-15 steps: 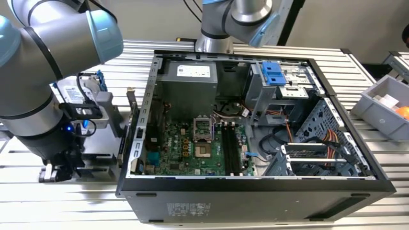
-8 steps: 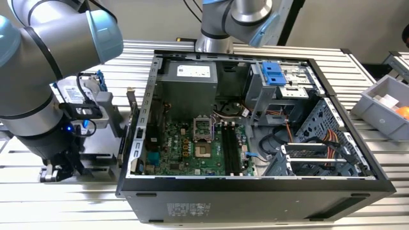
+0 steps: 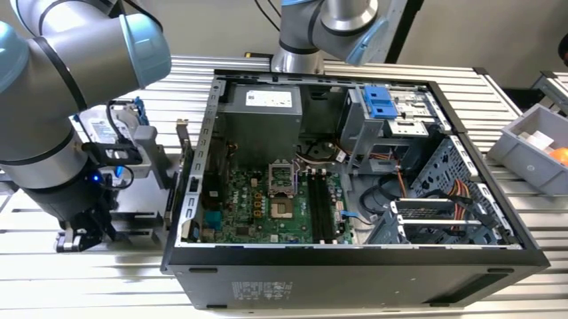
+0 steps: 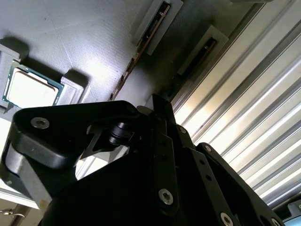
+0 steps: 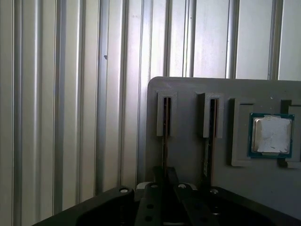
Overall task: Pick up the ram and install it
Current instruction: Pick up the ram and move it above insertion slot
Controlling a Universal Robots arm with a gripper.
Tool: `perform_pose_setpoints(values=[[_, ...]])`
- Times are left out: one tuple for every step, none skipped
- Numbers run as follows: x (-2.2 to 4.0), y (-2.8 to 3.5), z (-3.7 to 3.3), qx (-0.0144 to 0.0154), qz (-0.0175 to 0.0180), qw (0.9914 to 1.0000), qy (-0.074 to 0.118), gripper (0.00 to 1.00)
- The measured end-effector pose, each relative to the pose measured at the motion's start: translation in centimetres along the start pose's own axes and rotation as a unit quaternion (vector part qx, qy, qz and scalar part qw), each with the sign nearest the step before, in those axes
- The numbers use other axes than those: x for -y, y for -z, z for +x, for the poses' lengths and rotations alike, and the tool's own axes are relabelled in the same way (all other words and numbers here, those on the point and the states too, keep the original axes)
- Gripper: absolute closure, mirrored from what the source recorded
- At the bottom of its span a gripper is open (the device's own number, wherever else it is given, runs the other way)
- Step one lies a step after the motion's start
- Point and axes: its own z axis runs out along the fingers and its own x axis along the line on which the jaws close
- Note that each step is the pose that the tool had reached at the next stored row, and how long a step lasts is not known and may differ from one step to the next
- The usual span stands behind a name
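Observation:
Two ram sticks stand on edge in the slots of a grey holder [image 5: 188, 94]. One ram [image 5: 165, 125] [image 4: 149, 30] runs straight under my gripper [image 5: 164, 186]; the other ram [image 5: 209, 125] [image 4: 203, 51] lies beside it. The black gripper body [image 4: 155, 155] sits low over the first stick's line. In the exterior view my gripper [image 3: 82, 236] hangs near the table at the exterior view's left of the open computer case [image 3: 355, 266]. The motherboard's long black memory slots [image 3: 321, 206] lie inside the case.
A square processor chip [image 5: 272, 135] [image 4: 29, 89] rests in the same holder. A blue-framed drive [image 3: 124, 129] stands behind my arm. A second arm's base [image 3: 306, 40] rises behind the case. A grey bin [image 3: 533, 143] sits at the exterior view's right on the slatted table [image 3: 106, 292].

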Motion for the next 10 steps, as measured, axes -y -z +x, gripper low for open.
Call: perform_pose_setpoints(values=[[0.0, 0.0, 0.0, 0.0, 0.0, 1.0, 0.0, 1.0], [0.0, 0.0, 0.0, 0.0, 0.0, 1.0, 0.0, 1.0], [0.0, 0.0, -0.01, 0.0, 0.0, 1.0, 0.0, 1.0], [0.0, 0.0, -0.01, 0.0, 0.0, 1.0, 0.0, 1.0], [0.0, 0.0, -0.01, 0.0, 0.0, 1.0, 0.0, 1.0], [0.0, 0.0, -0.01, 0.0, 0.0, 1.0, 0.0, 1.0], [0.0, 0.0, -0.01, 0.0, 0.0, 1.0, 0.0, 1.0], [0.0, 0.0, -0.01, 0.0, 0.0, 1.0, 0.0, 1.0], [0.0, 0.0, -0.01, 0.0, 0.0, 1.0, 0.0, 1.0], [0.0, 0.0, -0.01, 0.0, 0.0, 1.0, 0.0, 1.0]])
